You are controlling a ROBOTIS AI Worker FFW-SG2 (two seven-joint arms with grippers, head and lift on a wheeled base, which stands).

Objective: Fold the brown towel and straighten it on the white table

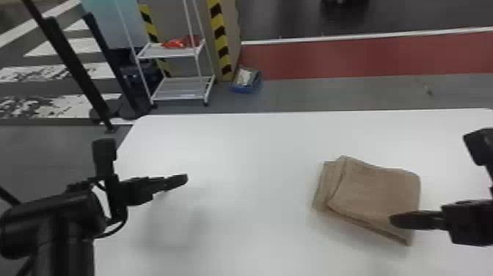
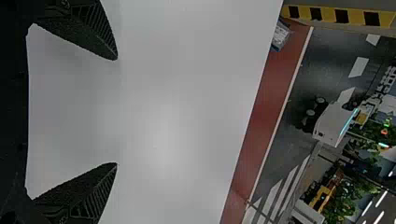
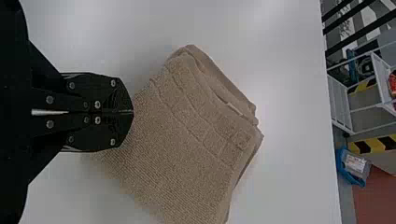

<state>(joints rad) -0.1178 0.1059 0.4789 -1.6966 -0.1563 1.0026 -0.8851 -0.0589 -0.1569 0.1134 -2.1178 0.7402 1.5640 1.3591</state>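
Note:
The brown towel (image 1: 374, 191) lies folded in layers and turned at an angle on the right part of the white table (image 1: 249, 165). My right gripper (image 1: 394, 221) is over the towel's near right part. In the right wrist view that gripper (image 3: 132, 112) is shut, its fingers pressed together at the edge of the towel (image 3: 187, 140); whether it touches the cloth I cannot tell. Over the table's left side hangs my left gripper (image 1: 185, 178), away from the towel. The left wrist view has the left gripper (image 2: 116, 112) open, bare table between its fingers.
The table's far edge (image 1: 293, 113) runs across the head view. Beyond it on the floor stand a white wheeled rack (image 1: 179, 88) and a blue bin (image 1: 246, 80), with black posts to the left.

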